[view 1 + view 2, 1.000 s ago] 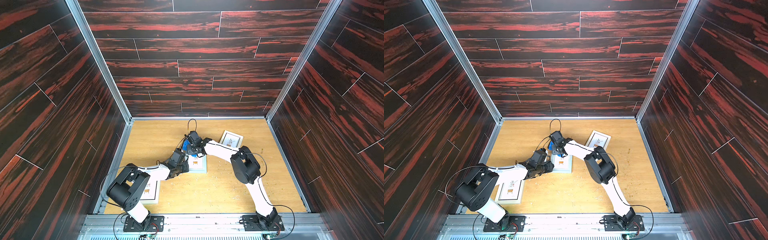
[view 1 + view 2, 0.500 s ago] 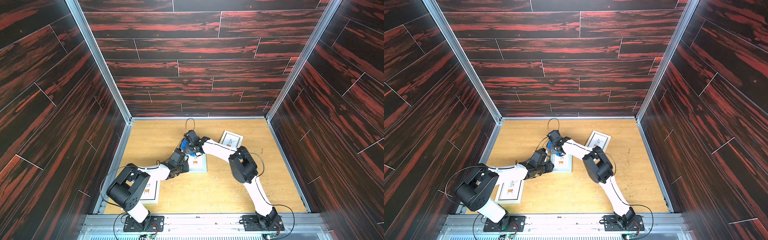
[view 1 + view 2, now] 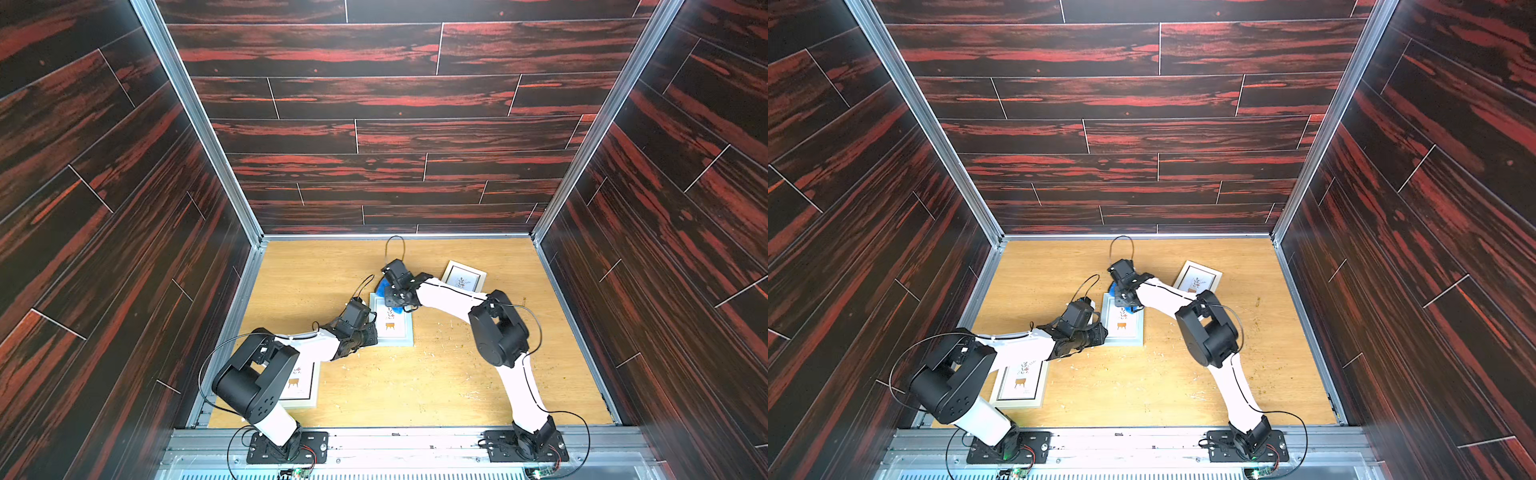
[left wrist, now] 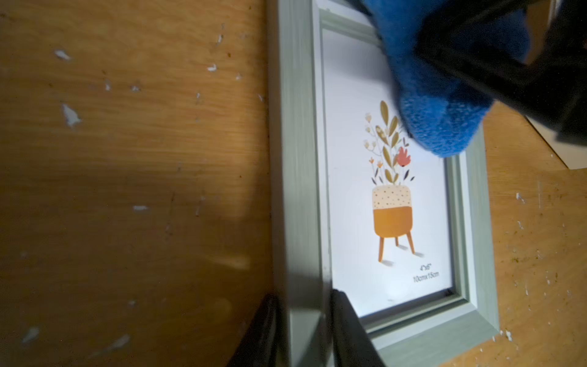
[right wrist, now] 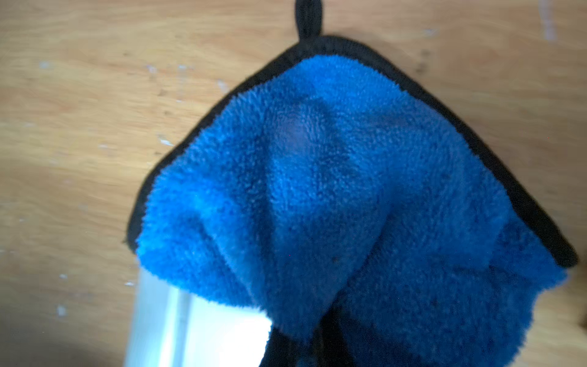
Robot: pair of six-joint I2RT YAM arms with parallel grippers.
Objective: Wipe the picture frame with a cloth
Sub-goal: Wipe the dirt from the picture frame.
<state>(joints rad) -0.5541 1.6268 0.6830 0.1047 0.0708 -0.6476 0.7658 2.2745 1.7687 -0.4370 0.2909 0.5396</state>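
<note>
left fingers [image 4: 349, 333] grip frame [image 4: 295, 159]; right fingers [image 4: 495, 63] hold cloth [image 4: 428, 105] on it

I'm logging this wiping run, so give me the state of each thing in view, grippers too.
green frame: flat on the table, one rail clamped.
cloth: bunched, lying over the green frame's far end.
left gripper: shut on the green frame.
right gripper: shut on the cloth.
far frame: flat on the table, untouched.
near frame: flat, partly under the left arm.
</note>
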